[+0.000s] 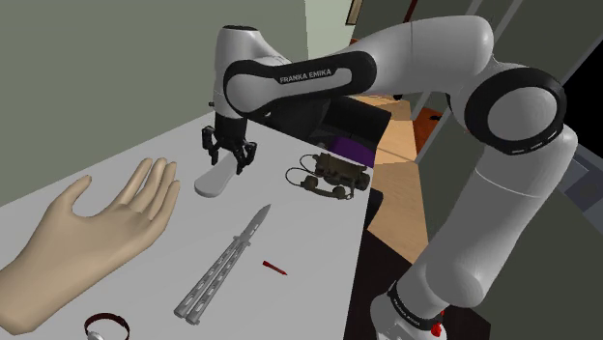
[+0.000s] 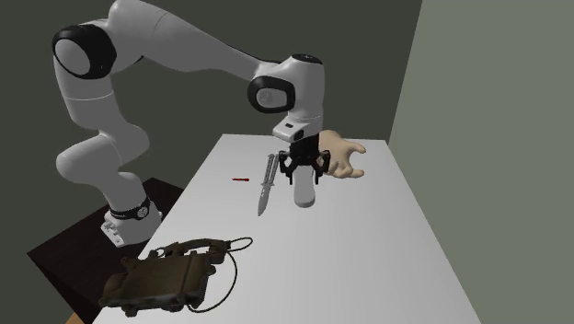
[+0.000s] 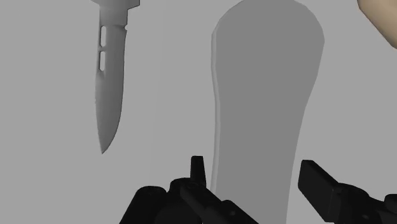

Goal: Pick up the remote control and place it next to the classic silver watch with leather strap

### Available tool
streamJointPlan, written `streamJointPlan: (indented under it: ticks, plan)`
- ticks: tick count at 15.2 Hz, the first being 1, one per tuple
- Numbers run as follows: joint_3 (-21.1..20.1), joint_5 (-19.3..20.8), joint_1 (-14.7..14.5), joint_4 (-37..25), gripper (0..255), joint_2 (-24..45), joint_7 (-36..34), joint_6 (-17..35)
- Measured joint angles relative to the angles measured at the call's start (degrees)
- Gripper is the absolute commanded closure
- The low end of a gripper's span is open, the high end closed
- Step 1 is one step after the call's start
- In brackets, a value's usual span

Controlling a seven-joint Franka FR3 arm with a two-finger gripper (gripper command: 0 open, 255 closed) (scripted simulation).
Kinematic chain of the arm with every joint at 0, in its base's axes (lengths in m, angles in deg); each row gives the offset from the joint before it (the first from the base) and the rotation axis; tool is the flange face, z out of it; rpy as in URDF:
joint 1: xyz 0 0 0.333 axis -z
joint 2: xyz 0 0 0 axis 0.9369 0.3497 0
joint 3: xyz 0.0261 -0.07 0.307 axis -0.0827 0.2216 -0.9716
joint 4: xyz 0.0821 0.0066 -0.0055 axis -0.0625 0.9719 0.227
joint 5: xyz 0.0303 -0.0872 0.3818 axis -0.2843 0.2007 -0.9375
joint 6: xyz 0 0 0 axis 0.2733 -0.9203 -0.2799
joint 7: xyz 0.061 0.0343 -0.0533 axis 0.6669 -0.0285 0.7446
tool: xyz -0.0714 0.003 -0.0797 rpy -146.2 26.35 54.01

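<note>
Remote (image 3: 264, 95) flat, long axis roughly parallel to knife (image 3: 109, 95)

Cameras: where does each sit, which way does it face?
Shoulder view: beside the robot, looking down over the table; the arm reaches across to the gripper.
Second exterior view: at the table's opposite end, by the olive radio, facing back toward the robot; whole arm and dark stand show.
Wrist view: on the hand, looking down on the remote control; two open black fingers show.
Shared: all three see the remote control, butterfly knife and mannequin hand.
</note>
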Motion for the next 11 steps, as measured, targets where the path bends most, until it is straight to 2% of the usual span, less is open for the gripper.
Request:
streamJointPlan:
  ticks: [6, 11]
  plan:
    - [-2.9, -2.5, -2.9, 8.5, 255, -7.2, -5.0, 1.7]
    - [-6.0, -4.0, -6.0, 12.1, 255, -10.6, -10.4, 2.4]
